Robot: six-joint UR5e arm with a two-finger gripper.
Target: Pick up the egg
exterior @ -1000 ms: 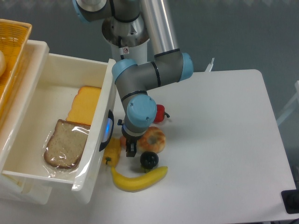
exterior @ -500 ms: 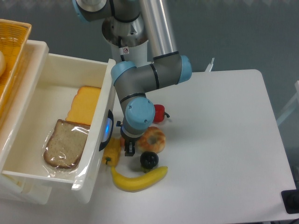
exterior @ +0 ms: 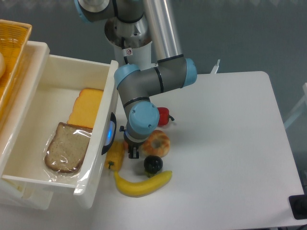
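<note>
We look down on a white table [exterior: 230, 143] with the arm's gripper [exterior: 133, 152] lowered into a tight cluster of food near the table's left edge. Only one dark finger tip [exterior: 134, 153] shows beneath the blue wrist joint [exterior: 142, 121]; the rest is covered by the wrist, so we cannot tell whether the jaws are apart or together, nor whether anything sits between them.

We can see only part of the egg: a small brownish-pink patch shows between the yellow pepper and the gripper, and the rest is hidden under the wrist and gripper.

Around the gripper we count one of each item. A glazed ring donut [exterior: 159, 143] sits just beside the finger at 3 o'clock, partly covered by the wrist. A round red fruit [exterior: 164, 116] peeks out at about 1 o'clock, behind the wrist. A small dark round fruit [exterior: 153, 164] lies at 5 o'clock, touching the donut's lower edge. A banana [exterior: 143, 183] curves along at 6 o'clock, just below the dark fruit. A yellow pepper [exterior: 115, 153] rests at 9 o'clock, against the wall of the white bin [exterior: 108, 103].

Inside the bin we count one wrapped bread slice [exterior: 66, 147] and one orange-yellow cheese slice [exterior: 87, 108]. One yellow basket [exterior: 12, 57] occupies the far left.
</note>
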